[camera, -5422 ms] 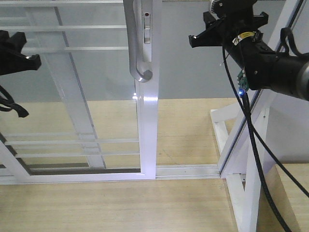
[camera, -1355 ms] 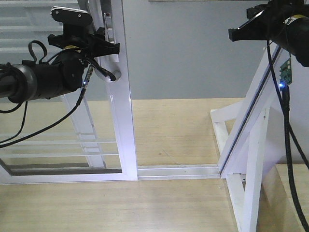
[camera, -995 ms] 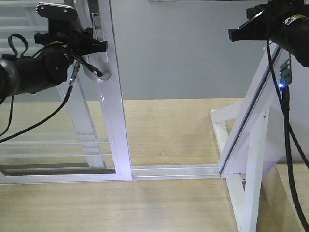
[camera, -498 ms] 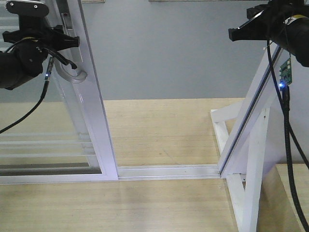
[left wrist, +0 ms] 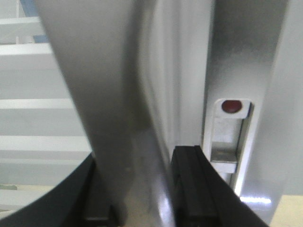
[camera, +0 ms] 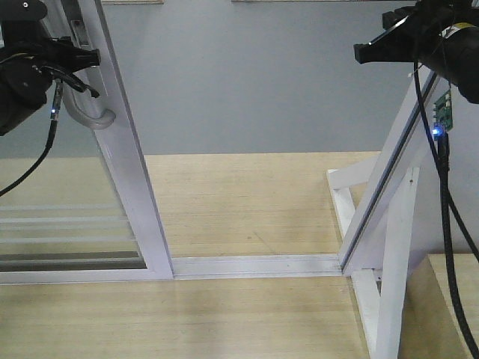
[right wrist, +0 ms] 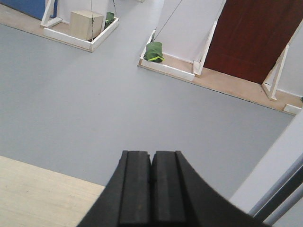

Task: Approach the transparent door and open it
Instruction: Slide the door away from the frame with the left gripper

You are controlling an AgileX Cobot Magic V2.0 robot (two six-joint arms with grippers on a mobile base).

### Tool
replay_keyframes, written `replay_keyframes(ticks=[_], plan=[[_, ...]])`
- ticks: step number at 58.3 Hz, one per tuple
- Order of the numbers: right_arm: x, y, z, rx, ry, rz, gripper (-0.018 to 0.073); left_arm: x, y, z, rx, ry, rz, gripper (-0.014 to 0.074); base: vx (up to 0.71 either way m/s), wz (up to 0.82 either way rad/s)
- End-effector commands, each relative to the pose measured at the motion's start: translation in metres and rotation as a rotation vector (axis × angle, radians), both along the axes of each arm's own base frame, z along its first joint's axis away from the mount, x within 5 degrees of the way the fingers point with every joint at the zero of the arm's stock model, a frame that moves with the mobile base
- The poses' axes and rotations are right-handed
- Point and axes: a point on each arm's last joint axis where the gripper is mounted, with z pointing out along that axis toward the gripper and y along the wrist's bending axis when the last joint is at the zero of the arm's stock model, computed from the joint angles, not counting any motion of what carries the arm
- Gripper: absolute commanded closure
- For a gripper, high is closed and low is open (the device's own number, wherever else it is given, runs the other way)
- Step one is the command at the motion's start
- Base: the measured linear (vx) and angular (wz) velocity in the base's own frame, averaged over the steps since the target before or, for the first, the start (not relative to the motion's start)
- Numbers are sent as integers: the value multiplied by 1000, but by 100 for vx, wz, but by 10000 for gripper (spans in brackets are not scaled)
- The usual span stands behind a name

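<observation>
The transparent door (camera: 127,164), clear glass in a white frame with thin white bars, stands at the left of the front view, slid well left along its floor track (camera: 254,265). Its curved grey pull handle (camera: 90,116) sits at the upper left. My left gripper (camera: 75,56) is shut on that handle; in the left wrist view the handle (left wrist: 128,118) runs between the two black fingers (left wrist: 189,184), beside the lock plate (left wrist: 229,137). My right gripper (camera: 374,51) is high at the upper right, away from the door, shut and empty (right wrist: 151,184).
A white slanted frame with braces (camera: 389,209) stands at the right, close under my right arm. A wooden step (camera: 449,307) is at the lower right. The doorway opening shows grey floor (camera: 254,82) beyond; boxes and a brown door (right wrist: 255,38) lie farther off.
My left arm has pulled the door steadily left by its handle, widening the opening. The right arm has stayed still with its gripper shut over the last second and a half.
</observation>
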Motion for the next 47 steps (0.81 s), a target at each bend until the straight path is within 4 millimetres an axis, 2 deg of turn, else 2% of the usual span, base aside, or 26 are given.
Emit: replay_keyframes(ticks=[1, 23, 35, 47], plan=[[-6, -5, 33, 2, -146, -27, 562, -18, -6, 83, 101, -271, -11, 329, 0, 0], [-6, -5, 33, 21, -144, -31, 562, -34, 6, 92, 56, -185, -19, 350, 0, 0], [-6, -4, 33, 41, -136, -32, 562, -69, 22, 81, 88, -193, 62, 350, 0, -1], [-6, -4, 32, 56, -123, -31, 562, -109, 32, 78, 106, -198, 90, 369, 0, 0]])
